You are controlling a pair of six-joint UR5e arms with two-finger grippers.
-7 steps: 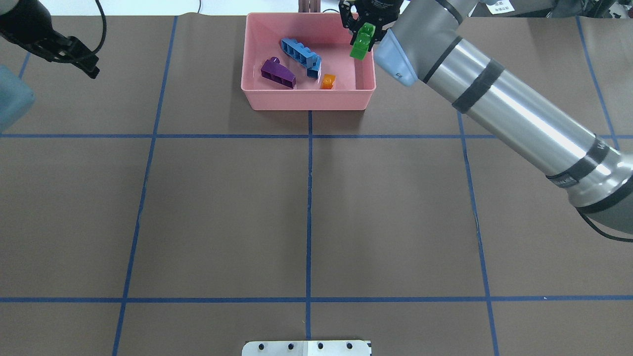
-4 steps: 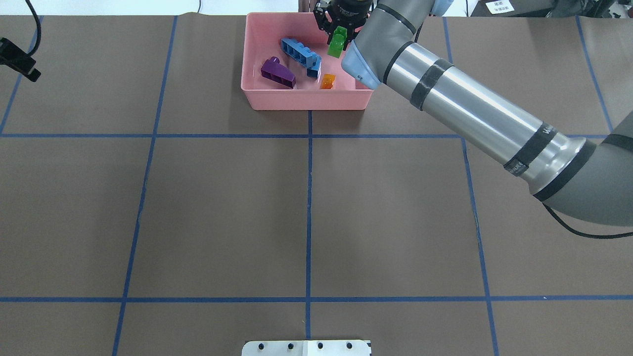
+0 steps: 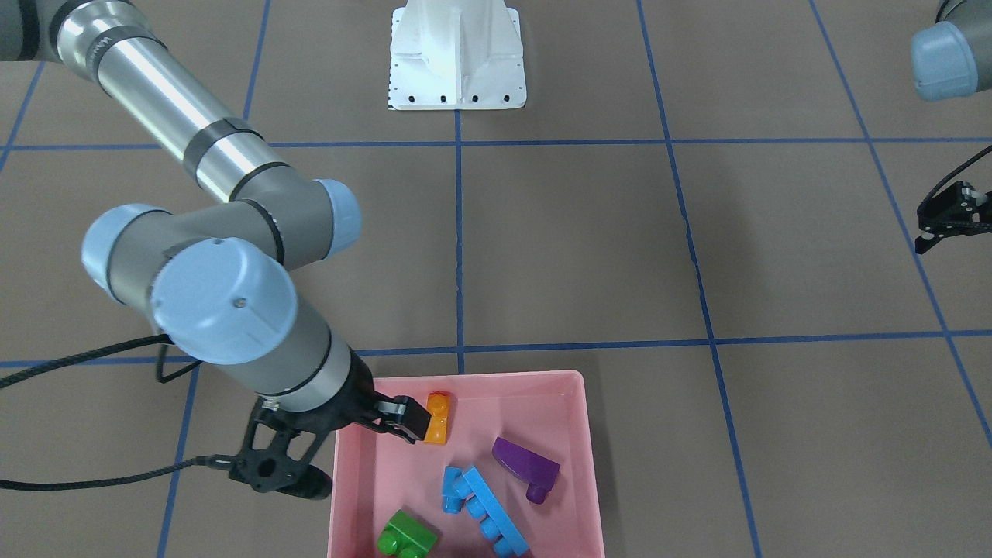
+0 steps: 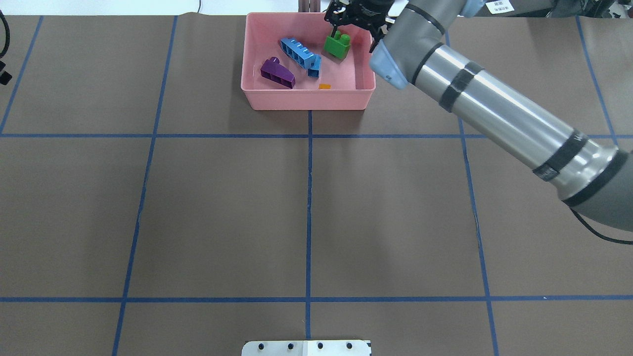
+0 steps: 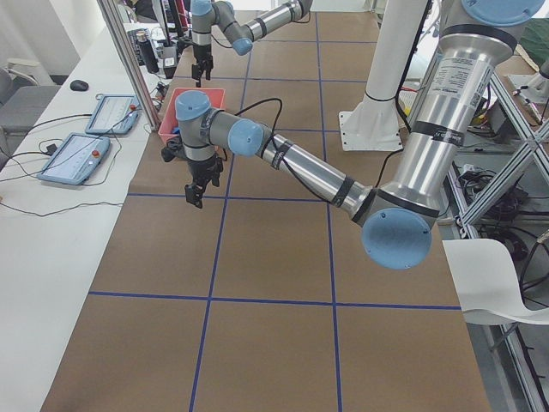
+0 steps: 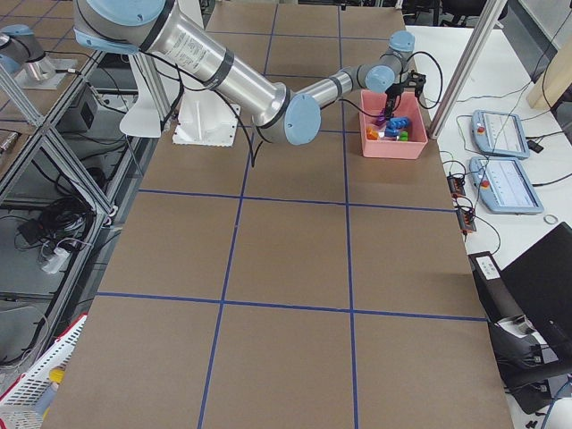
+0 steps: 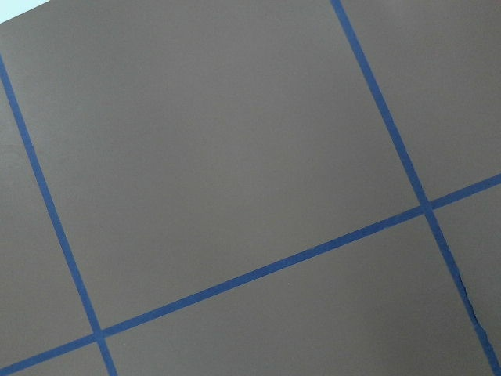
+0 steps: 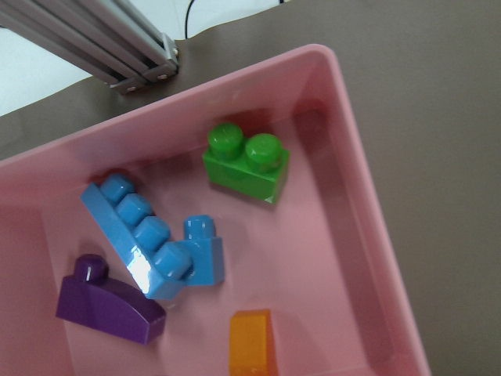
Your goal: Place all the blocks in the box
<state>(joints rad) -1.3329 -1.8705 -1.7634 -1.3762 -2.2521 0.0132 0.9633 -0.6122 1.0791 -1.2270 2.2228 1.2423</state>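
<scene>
The pink box [image 4: 306, 101] stands at the table's far middle and holds all five blocks. The green brick [image 4: 338, 45] lies free in its far right part, studs up in the right wrist view [image 8: 246, 160]. The long blue brick [image 4: 298, 51] leans on the small blue one [image 4: 314, 70]. The purple wedge [image 4: 278, 73] is at the left and the orange brick [image 4: 325, 86] is by the near wall. My right gripper [image 4: 355, 24] hovers open and empty over the box's far right corner. My left gripper [image 3: 922, 236] is open and empty, far off to the side.
The white robot base [image 3: 456, 58] stands at the table's near middle. A metal post [image 8: 117, 39] rises just behind the box [image 8: 376, 235]. Blue tape lines cross the brown table cover [image 7: 250, 157].
My right gripper has opened and let go of the green brick, which now lies in the box. The left arm has drawn back almost out of the overhead view.
</scene>
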